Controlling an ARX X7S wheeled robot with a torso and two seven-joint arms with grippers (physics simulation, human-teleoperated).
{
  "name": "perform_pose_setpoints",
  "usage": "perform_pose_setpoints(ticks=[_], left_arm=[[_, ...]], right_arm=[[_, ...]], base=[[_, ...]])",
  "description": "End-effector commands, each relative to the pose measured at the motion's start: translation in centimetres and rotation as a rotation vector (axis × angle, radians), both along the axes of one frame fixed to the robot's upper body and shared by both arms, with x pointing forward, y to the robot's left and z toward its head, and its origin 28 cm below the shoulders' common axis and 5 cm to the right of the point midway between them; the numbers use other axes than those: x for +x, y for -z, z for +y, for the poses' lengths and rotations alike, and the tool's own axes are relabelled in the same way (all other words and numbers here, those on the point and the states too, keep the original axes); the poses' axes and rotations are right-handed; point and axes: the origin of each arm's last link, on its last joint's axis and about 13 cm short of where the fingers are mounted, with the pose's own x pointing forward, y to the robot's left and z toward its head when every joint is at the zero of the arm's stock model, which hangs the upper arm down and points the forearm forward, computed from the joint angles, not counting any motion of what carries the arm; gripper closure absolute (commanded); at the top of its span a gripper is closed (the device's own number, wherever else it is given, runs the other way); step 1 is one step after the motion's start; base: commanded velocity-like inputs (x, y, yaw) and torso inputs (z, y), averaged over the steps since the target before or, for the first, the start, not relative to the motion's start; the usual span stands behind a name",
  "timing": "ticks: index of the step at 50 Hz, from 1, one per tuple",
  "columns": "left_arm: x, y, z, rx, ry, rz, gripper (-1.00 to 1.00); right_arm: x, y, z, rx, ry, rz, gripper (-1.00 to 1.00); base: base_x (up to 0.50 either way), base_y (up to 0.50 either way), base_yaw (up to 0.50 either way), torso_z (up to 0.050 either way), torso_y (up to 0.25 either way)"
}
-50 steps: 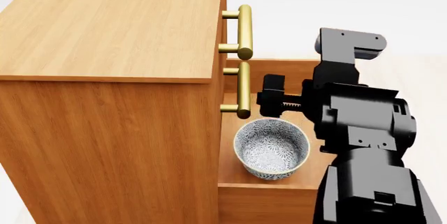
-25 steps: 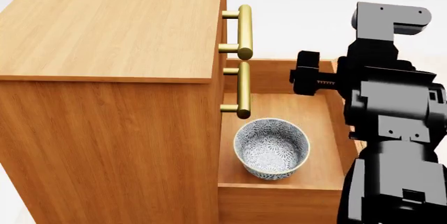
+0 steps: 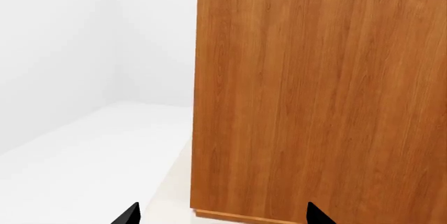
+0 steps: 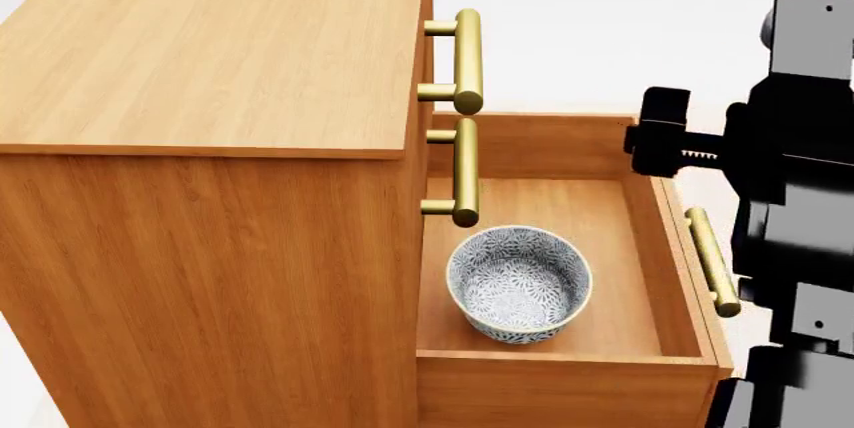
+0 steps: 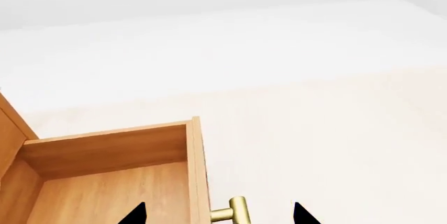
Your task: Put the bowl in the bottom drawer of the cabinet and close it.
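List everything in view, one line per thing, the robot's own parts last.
cabinet: one, orange-brown wood, fills the head view's left.
upper handles: two, brass, on the closed drawers.
bottom drawer: one, orange-brown, pulled open.
drawer handle: one, brass, on the open drawer's front.
bowl: one, white with grey-blue floral pattern, upright inside the bottom drawer.
right tool: black, empty, above the drawer handle.
left tool: black, empty, facing the cabinet's side.

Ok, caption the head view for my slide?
Bowl sits in the open bottom drawer; right gripper above its handle.
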Motion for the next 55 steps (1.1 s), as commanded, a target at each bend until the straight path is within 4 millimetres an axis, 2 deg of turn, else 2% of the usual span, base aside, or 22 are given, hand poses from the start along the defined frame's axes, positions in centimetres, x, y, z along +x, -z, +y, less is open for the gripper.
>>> perform_pose_setpoints(ticks=[1,20,29,40,52,55], left_arm=[[0.0,0.0,0.0,-0.001,0.002,0.000,-1.00],[-0.1,-0.1,0.0,-0.002,0.007,-0.001,-1.00],[0.0,-0.1,0.0,0.003,0.006,-0.002,-1.00],[0.0,0.0,0.0,0.005,0.003,-0.003,-1.00],[0.0,0.0,0.0,0.004,0.000,-0.005,-1.00],[0.0,-0.1,0.0,-0.001,-0.002,-0.006,-1.00]], right_arm=[[-2.1,0.2,-1.6,-0.008,0.058,-0.038,-1.00],[-6.7,1.4,-5.0,-0.011,0.199,-0.110,-1.00],[-8.2,2.8,-5.6,-0.031,0.221,-0.104,-1.00],[-9.5,5.5,-6.1,-0.030,0.252,-0.070,-1.00],[-10.8,6.6,-6.5,-0.048,0.249,-0.052,-1.00],[-11.1,7.4,-6.5,-0.053,0.251,-0.035,-1.00]], base=[[0.00,0.00,0.00,0.000,0.000],[0.00,0.00,0.00,0.000,0.000],[0.00,0.00,0.00,0.000,0.000],[0.00,0.00,0.00,0.000,0.000],[0.00,0.00,0.00,0.000,0.000],[0.00,0.00,0.00,0.000,0.000]])
